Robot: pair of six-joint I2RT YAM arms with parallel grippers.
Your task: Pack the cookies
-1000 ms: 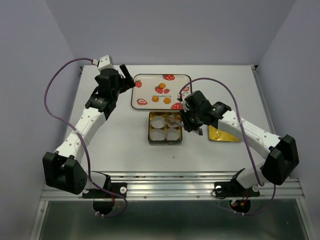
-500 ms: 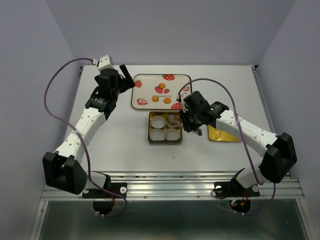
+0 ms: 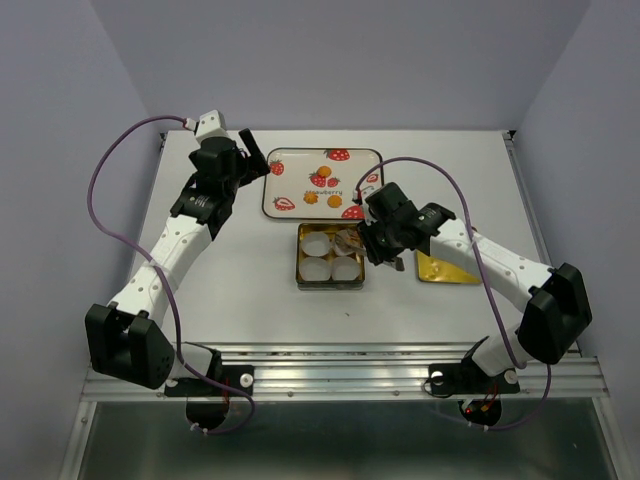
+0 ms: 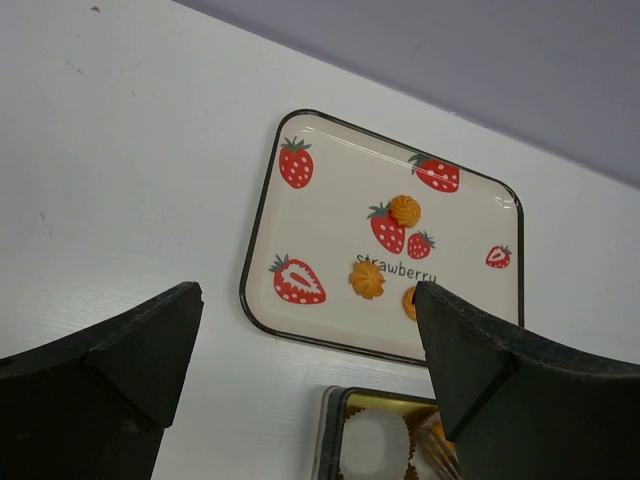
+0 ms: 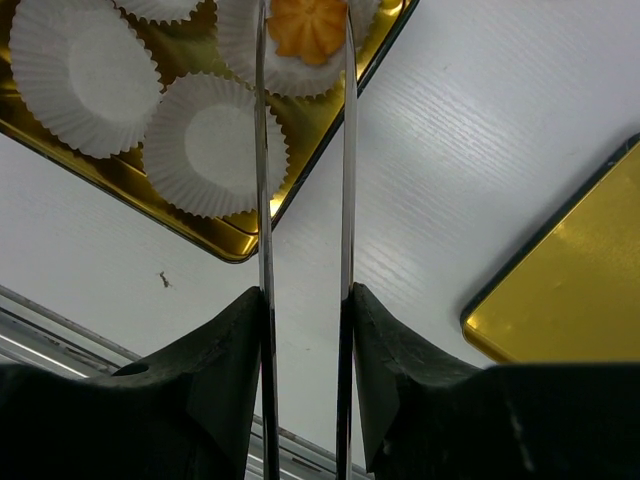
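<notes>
Beside tin (image 3: 330, 287), gold lid (image 3: 447, 268); right pincer (image 3: 352, 240), seemingly gripping cookie (image 5: 305, 28), covers cup (image 5: 235, 60).

The cookies (image 4: 366, 280) are orange, the tray (image 4: 330, 200) cream with red strawberries (image 4: 297, 163), the tin (image 5: 215, 235) gold.

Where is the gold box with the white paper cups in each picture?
Top external: the gold tin is mid-table, just on the near side of the strawberry tray.
Left wrist: the gold tin is at the bottom edge, partly cut off.
Right wrist: the gold tin fills the top left corner.
Shared landmark: the white paper cups inside it.
</notes>
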